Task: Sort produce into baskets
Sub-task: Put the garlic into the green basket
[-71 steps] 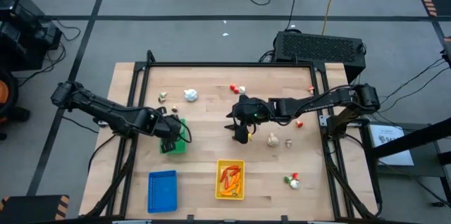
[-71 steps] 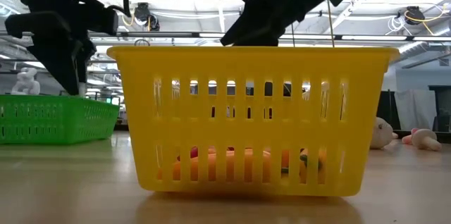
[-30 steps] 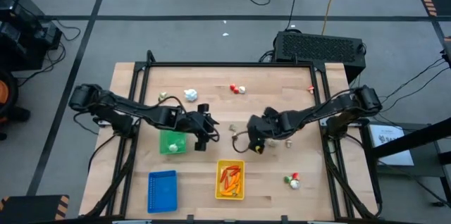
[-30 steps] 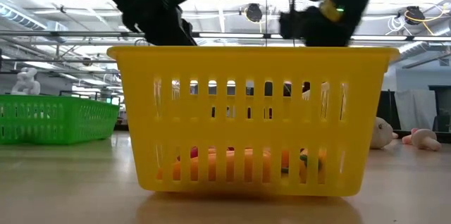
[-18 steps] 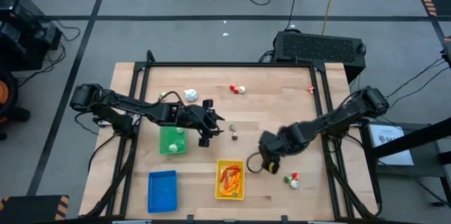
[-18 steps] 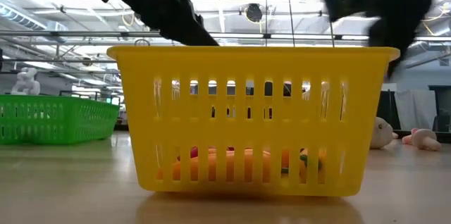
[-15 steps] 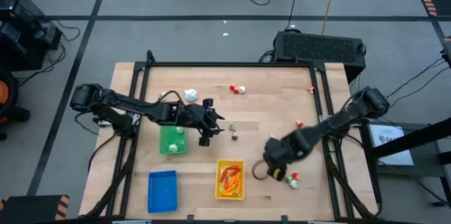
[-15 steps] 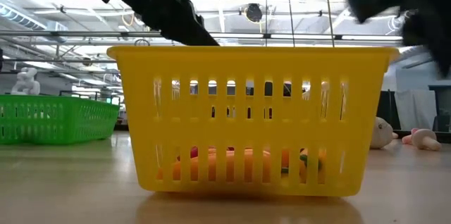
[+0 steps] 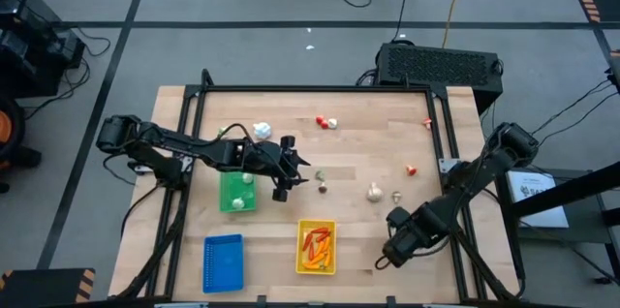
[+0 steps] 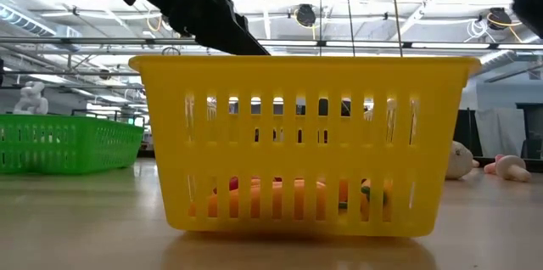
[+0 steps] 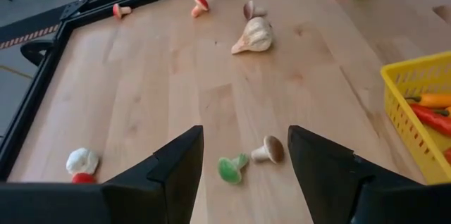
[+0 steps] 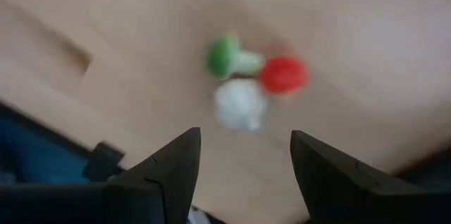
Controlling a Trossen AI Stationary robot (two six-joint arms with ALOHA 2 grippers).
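Your left gripper (image 9: pixel 295 177) and right gripper (image 9: pixel 387 256) flank the yellow basket (image 9: pixel 317 247), jaws apart, holding nothing.

The high view looks down at a slant on the wooden table (image 9: pixel 291 216), far enough off to take in floor on three sides. The low view sits at table-top height, very near the yellow basket (image 10: pixel 301 143), which fills most of its width; it faces level into the room. The left wrist view looks forward and down across the table's middle, sharing the basket's corner (image 11: pixel 423 108) with those 2 views. The right wrist view points almost straight down, close above 3 small toy pieces (image 12: pixel 254 83) beside the table's edge.
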